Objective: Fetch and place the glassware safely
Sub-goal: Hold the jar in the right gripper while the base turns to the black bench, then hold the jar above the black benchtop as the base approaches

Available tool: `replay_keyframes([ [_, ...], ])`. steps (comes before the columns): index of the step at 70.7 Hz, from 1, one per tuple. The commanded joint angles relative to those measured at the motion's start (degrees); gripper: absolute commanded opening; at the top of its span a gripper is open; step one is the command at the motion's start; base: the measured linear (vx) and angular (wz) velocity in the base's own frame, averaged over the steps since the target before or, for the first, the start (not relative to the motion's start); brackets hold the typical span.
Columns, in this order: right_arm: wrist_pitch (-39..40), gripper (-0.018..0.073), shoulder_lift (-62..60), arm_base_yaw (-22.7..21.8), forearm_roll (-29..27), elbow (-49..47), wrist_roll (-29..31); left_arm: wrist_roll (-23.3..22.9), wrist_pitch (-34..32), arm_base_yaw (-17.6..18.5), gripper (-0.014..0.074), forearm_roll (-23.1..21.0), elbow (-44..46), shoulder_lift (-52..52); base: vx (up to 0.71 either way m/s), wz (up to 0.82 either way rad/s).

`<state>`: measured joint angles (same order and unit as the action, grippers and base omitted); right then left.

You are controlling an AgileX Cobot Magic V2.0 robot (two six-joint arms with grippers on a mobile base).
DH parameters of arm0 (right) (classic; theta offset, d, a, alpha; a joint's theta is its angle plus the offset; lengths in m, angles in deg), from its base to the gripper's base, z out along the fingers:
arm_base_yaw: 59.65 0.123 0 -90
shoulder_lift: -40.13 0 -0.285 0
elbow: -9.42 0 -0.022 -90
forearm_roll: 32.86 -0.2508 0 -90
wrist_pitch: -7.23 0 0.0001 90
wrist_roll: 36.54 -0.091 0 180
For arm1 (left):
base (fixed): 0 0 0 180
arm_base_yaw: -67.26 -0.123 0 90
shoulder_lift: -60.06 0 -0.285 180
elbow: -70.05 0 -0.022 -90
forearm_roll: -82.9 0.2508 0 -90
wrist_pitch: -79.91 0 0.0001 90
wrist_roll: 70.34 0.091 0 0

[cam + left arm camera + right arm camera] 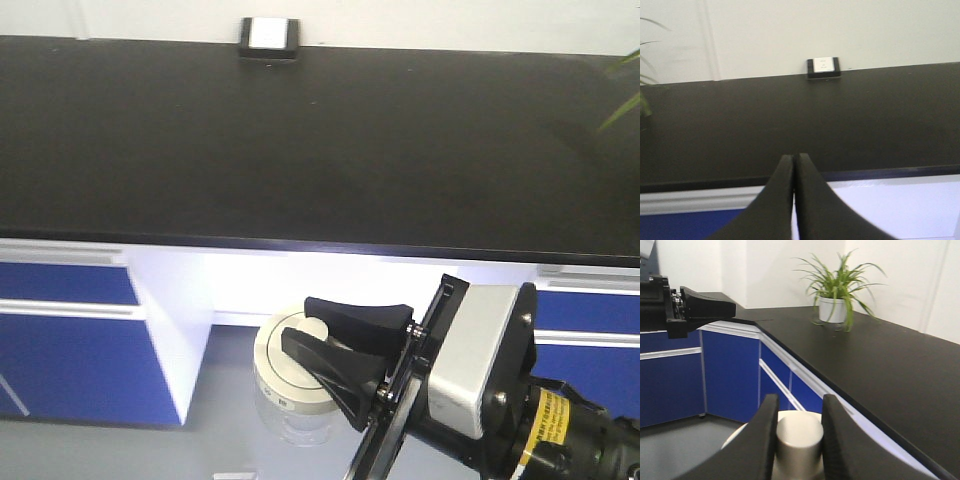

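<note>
Arm, right: enters from lower right, wrist canted, right claw [300, 325] pointing left along the counter front.
Grip: right claw clamped on knob [799, 440] of cream lid [272, 375], a finger touching each side.
Jar [290, 420]: directly under that claw, below and in front of the black countertop [300, 140] edge.
Arm, left: left claw [794, 160] level, fingers pressed together on nothing, countertop ahead of its tips.
</note>
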<state>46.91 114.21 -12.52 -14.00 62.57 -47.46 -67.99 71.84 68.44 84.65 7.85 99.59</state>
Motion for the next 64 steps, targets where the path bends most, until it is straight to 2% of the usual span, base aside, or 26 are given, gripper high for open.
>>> replay_keyframes([
  [1,6.06,-0.0001,-1.22,-0.07,-0.65,-1.74,0.17,-0.5,-4.07,0.3,-0.0007,-0.39,1.56,0.01,0.14,-0.4],
  [22,6.06,-0.0001,-1.22,-0.07,-0.65,-1.74,0.17,-0.5,-4.07,0.3,-0.0007,-0.39,1.56,0.01,0.15,-0.24],
  [64,6.06,-0.0001,-1.22,-0.07,-0.65,-1.74,0.17,-0.5,-4.07,0.3,-0.0007,-0.39,1.56,0.01,0.2,-0.02],
])
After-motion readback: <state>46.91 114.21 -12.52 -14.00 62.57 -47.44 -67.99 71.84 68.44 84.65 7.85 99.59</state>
